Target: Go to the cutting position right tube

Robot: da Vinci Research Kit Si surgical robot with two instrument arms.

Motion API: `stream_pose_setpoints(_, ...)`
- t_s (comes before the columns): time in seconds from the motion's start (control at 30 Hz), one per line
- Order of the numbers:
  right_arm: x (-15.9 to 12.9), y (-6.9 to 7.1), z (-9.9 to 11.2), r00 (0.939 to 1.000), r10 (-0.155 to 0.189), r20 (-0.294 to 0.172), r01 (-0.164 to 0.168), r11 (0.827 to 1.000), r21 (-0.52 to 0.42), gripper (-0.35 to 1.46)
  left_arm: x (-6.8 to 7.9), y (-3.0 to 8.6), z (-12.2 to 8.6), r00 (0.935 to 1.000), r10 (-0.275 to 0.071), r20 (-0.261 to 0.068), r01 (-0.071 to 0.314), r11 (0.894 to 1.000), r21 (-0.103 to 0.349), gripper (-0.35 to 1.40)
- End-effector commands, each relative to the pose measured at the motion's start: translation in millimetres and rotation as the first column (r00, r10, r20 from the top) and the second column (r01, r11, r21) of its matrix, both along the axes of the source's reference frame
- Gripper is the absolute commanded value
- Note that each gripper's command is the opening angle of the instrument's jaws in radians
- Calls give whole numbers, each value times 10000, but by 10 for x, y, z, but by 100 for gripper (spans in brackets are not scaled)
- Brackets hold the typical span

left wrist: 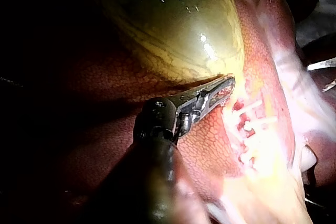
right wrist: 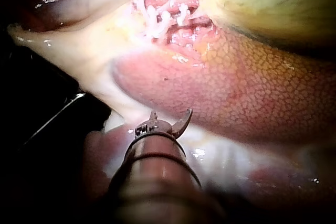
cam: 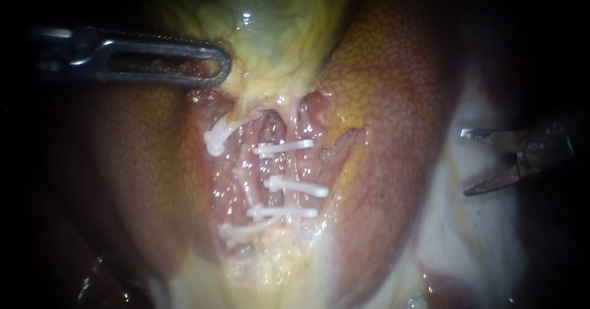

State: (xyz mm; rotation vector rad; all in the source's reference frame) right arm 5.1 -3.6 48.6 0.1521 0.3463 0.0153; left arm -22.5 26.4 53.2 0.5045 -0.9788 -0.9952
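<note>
The left instrument (cam: pixel 220 68) reaches in along the lower edge of the yellow-green gallbladder (cam: pixel 276 32). Its slotted jaws are pinched onto the gallbladder's rim, as far as I can make out; the left wrist view shows them pressed together there with tissue between them. The liver (cam: pixel 393 100) lies dark red on both sides of the opened bed below.

In that bed stand the white clips (cam: pixel 295 187), three of them stacked one under another across the right tube (cam: pixel 269 165). Two more sit further left on the other strand. The right tube runs downward from the gallbladder's neck through the middle of the bed, glistening pink between the clips.

The right instrument (cam: pixel 465 163) hangs well off to the right over pale tissue, apart from the tube and the clips. Its two thin blades are spread wide, holding nothing. From the right wrist view the same spread tips (right wrist: pixel 170 115) point toward the liver's rounded edge, with the clips far ahead.
</note>
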Motion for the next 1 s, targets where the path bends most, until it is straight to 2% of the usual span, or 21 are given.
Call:
stream_pose_setpoints(0.03,0,0,0,10000,-6,27,6,10000,23,136,1,1,-1,10000,3,2,-3,10000,10,-35)
stream_pose_setpoints(0.17,0,0,-1,10000,-6,25,6,9999,129,135,12,5,-11,9999,89,72,-89,9999,84,-35)
stream_pose_setpoints(0.33,1,0,-1,10000,-21,-17,21,9999,154,135,38,16,-30,9999,-81,-87,82,9999,71,-35)
stream_pose_setpoints(0.5,3,0,-1,10000,-17,-34,17,9998,175,135,56,25,-41,9996,-236,-155,237,9997,43,-35)
stream_pose_setpoints(0.63,5,0,-1,9999,-25,-116,28,9997,255,133,57,25,-41,9995,-257,-174,258,9997,34,-35)
stream_pose_setpoints(0.8,6,1,-2,9984,-69,-565,105,9979,641,130,56,25,-40,9995,-267,-181,268,9996,28,-35)
stream_pose_setpoints(0.9,8,2,-4,9933,-175,-1139,294,9941,1040,130,56,25,-40,9995,-268,-181,268,9996,28,-35)
stream_pose_setpoints(1.0,11,4,-5,9874,98,-1578,111,9913,1315,130,56,25,-41,9995,-268,-181,268,9996,28,-35)
